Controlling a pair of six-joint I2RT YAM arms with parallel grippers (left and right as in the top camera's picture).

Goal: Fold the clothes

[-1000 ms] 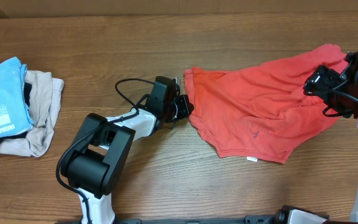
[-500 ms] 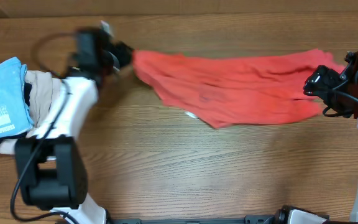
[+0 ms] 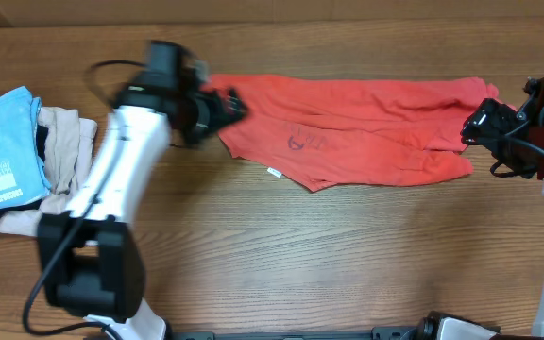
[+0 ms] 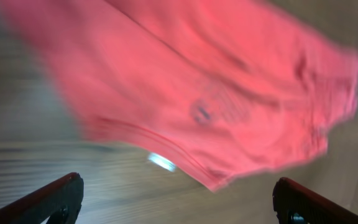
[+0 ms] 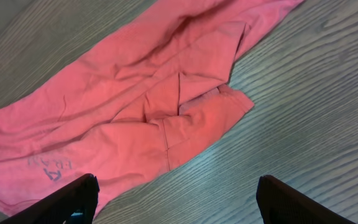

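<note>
The red T-shirt (image 3: 348,132) lies flat and wrinkly on the far half of the wooden table (image 3: 348,264). It is stretched out long, from one claw to the other. Its far edge runs close to the far edge of the table, so there is little room behind it. On the near side of the shirt there is a big patch of bare wood in the middle, between the two arms. A small white tag (image 3: 274,172) sticks out at the shirt's near edge.

At the left edge of the table sits a pile with a light blue tee (image 3: 3,142) on top of a beige garment (image 3: 72,161). The pile is well apart from the red shirt, and the left arm reaches up between them.

The left claw (image 3: 223,106) is right at the left end of the shirt. Its wrist picture is blurry, but its fingers (image 4: 55,198) are spread wide with nothing between them, and the shirt lies out in front.

The right claw (image 3: 475,123) is just beside the right end of the shirt. Its fingers (image 5: 73,198) are spread wide too and hold nothing. The shirt lies on the wood ahead of them.
</note>
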